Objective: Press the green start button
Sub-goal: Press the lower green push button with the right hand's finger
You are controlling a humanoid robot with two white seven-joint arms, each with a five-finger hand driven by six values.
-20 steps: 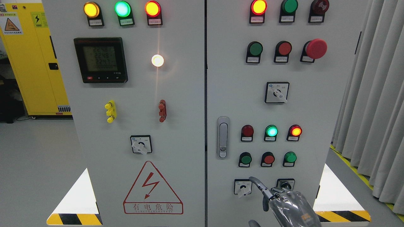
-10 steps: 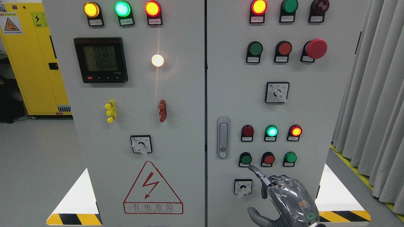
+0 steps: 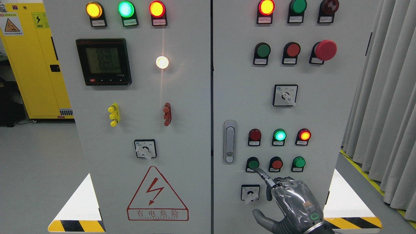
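Note:
On the grey cabinet's right door [image 3: 318,107], the lower row has a dark green push button [image 3: 252,162] at its left, a red button [image 3: 276,163] in the middle and a brighter green button [image 3: 298,162] at its right. My right hand [image 3: 282,195] comes up from the bottom edge. Its index finger [image 3: 264,176] is stretched out, and the tip touches the lower edge of the dark green button. The other fingers are curled and the thumb sticks out low on the left. My left hand is out of sight.
Rotary switches [image 3: 250,192] sit just below the button row, one hidden behind my hand. A door handle [image 3: 229,141] is left of the buttons. Above are lit lamps [image 3: 279,135], another button row and a red mushroom stop [image 3: 325,50]. Curtains [image 3: 386,97] hang at the right.
My right hand has risen from beside the lower rotary switches, and its index fingertip has moved up and left onto the lower-left green button.

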